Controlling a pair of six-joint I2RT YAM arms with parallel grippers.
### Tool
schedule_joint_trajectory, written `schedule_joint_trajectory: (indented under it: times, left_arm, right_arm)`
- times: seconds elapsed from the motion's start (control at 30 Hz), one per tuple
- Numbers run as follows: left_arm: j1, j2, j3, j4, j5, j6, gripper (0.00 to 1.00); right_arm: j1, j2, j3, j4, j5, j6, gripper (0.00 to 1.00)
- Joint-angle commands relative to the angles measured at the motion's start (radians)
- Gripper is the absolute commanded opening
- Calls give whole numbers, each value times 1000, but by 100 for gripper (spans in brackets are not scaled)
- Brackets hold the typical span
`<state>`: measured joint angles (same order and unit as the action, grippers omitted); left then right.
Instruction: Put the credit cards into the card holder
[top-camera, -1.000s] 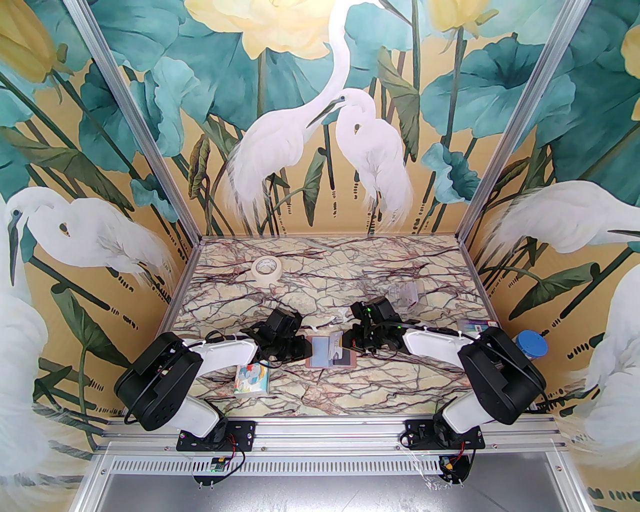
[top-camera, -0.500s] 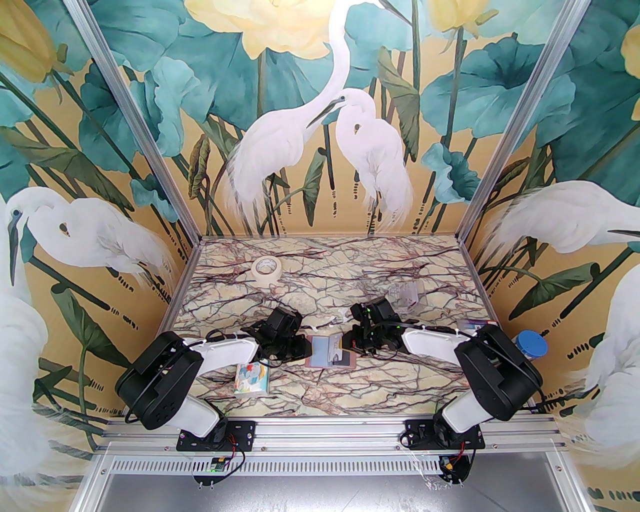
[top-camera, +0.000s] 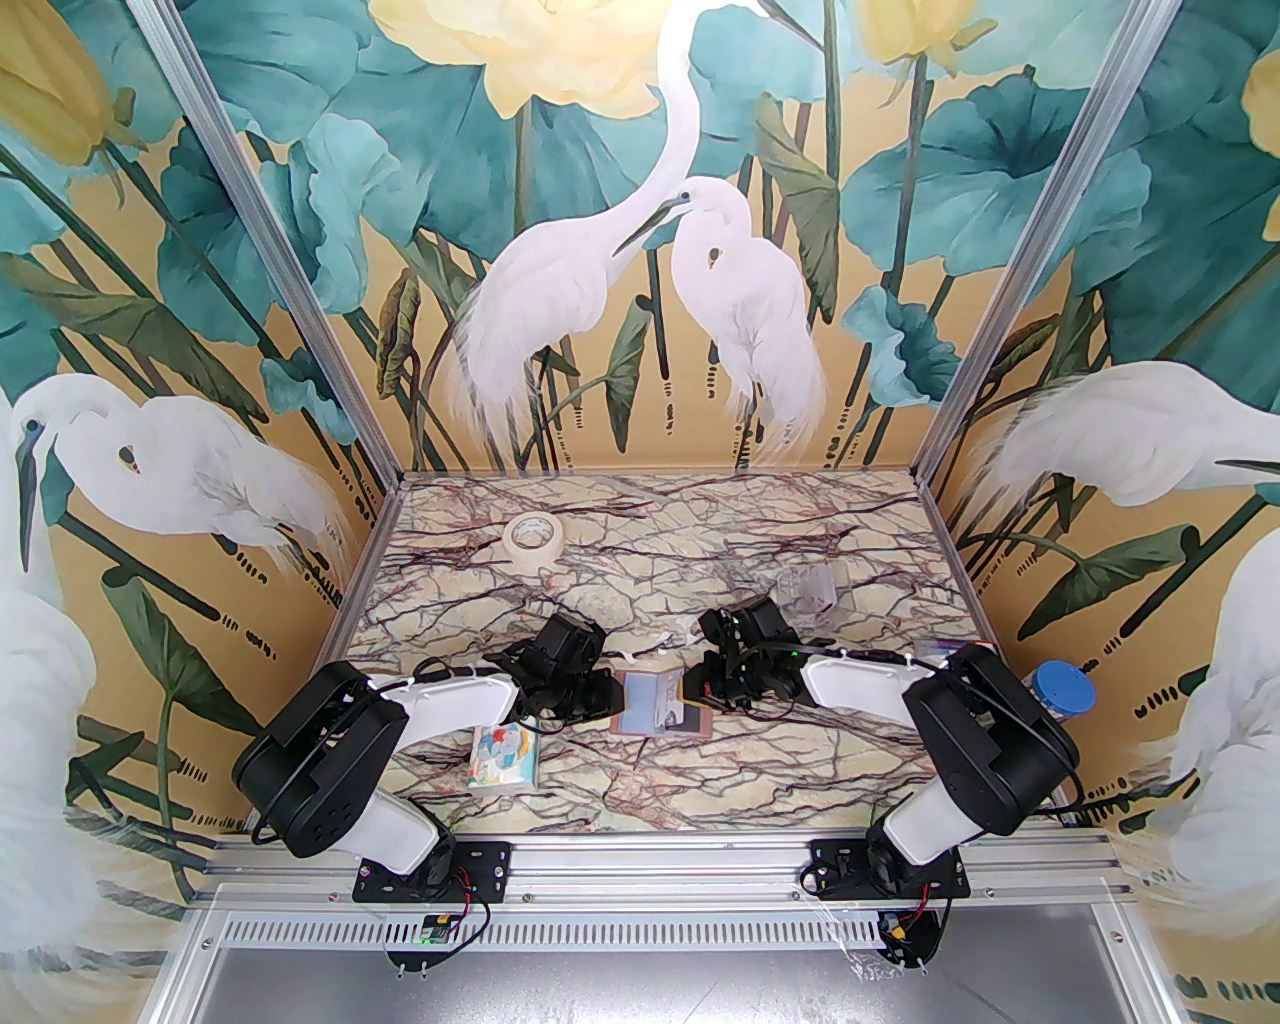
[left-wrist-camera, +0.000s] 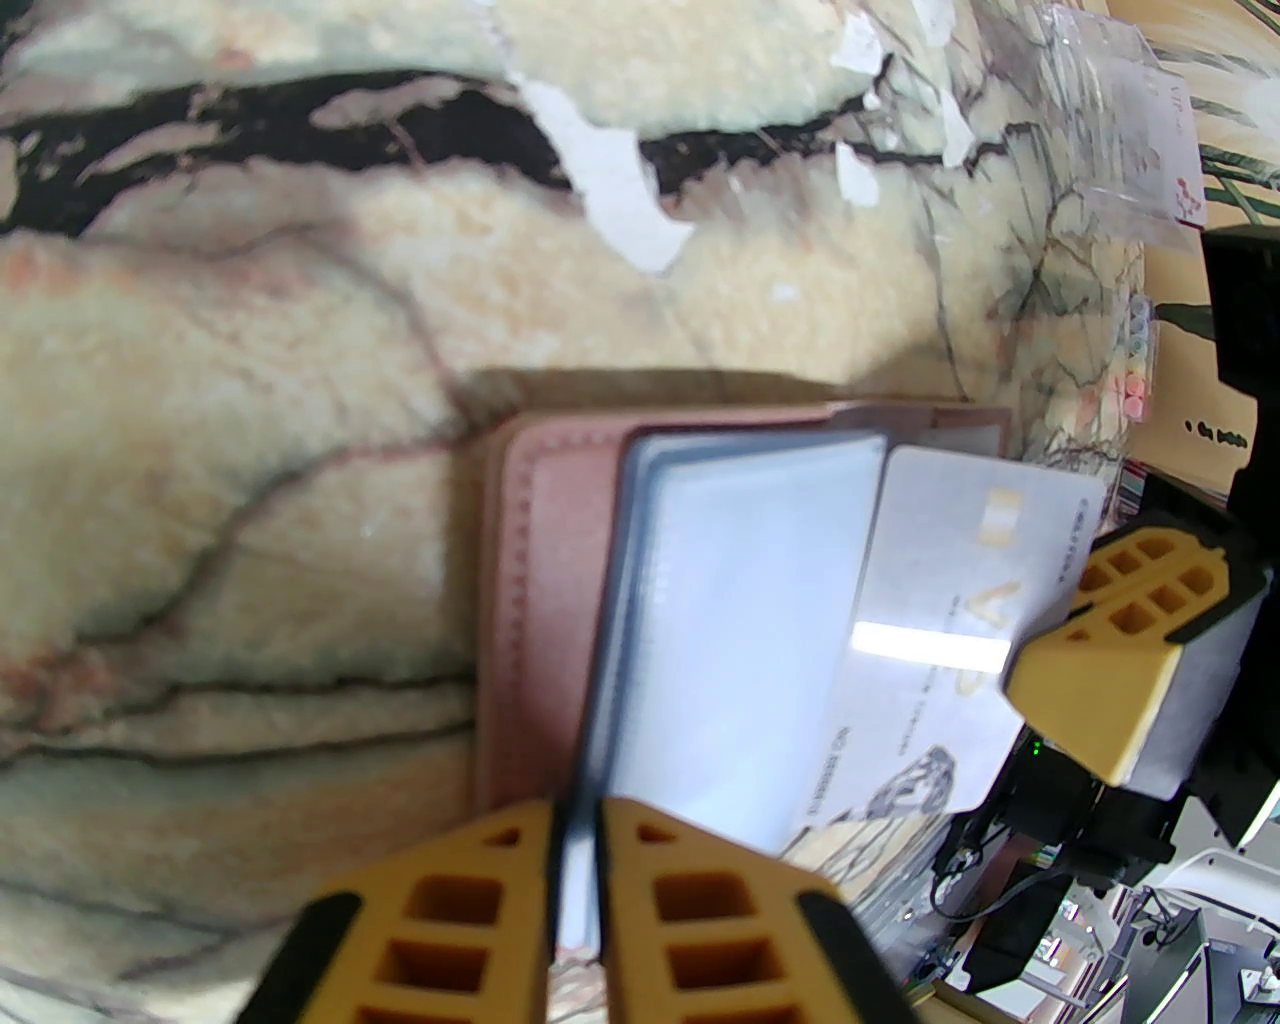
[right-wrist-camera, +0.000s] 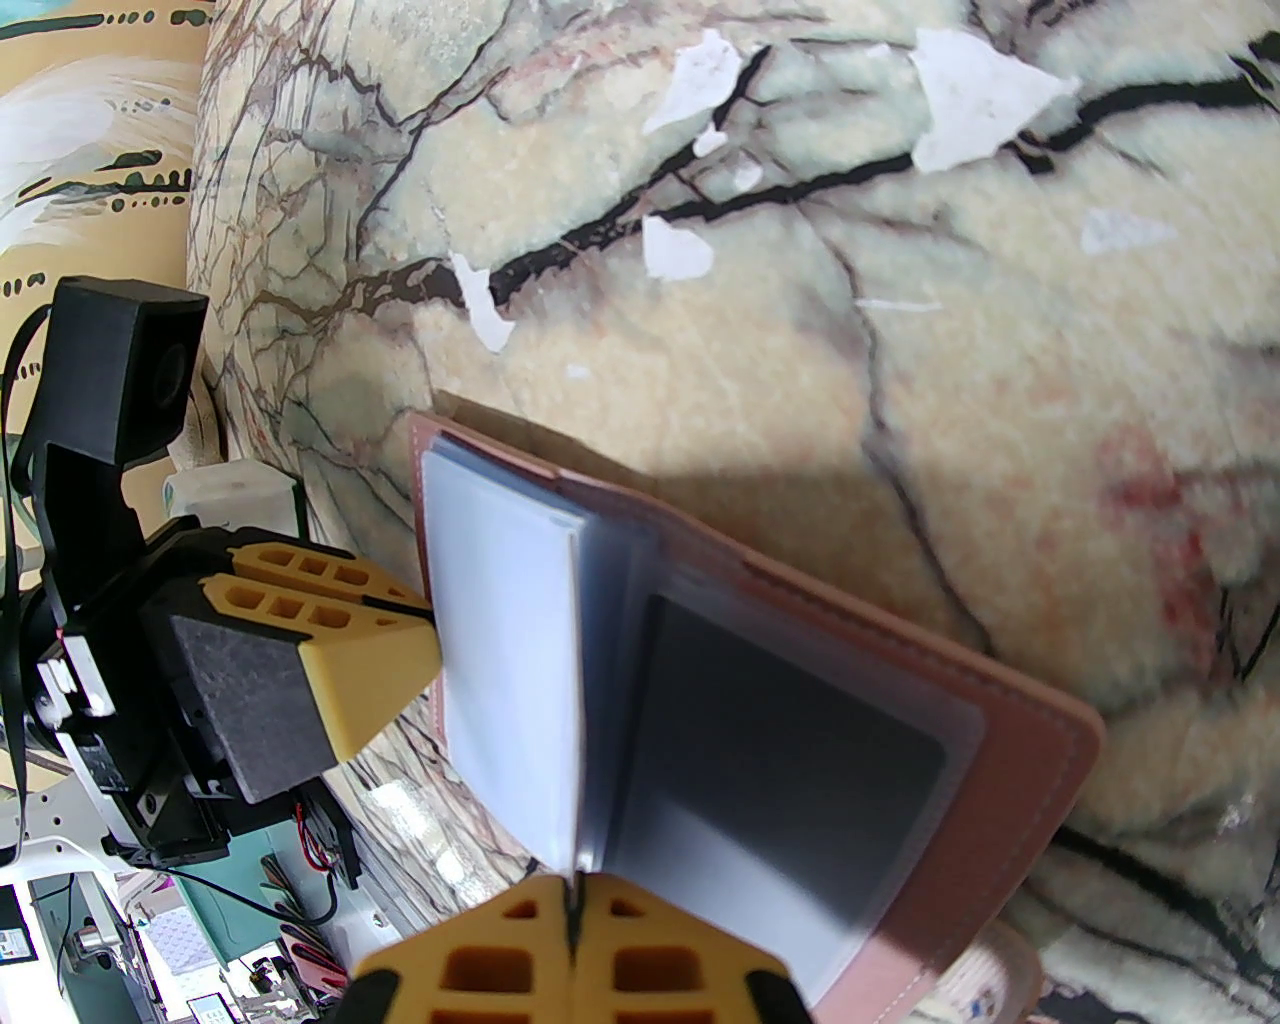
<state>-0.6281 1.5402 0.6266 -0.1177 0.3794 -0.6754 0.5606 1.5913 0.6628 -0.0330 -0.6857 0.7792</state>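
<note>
Grey-white card crept left toward card holder; your right gripper clamped it, left gripper pinched pocket leaf; insertion unfinished.

Lettering on the grey-white card is blurred.

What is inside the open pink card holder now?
The card holder shows pale pockets and a dark card in one. A grey-white card reaches in; its inner edge is covered.
</note>
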Motion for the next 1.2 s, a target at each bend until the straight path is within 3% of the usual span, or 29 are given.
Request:
schedule_joint_trajectory:
  times: [0.0, 1.17]
  left_arm:
    - [-7, 25, 16, -35, -17, 22, 14]
    - [-8, 32, 10, -30, -19, 19, 13]
  right_arm:
    - [-3, 19, 20, -11, -12, 5, 0]
    - [-2, 40, 31, -50, -15, 10, 0]
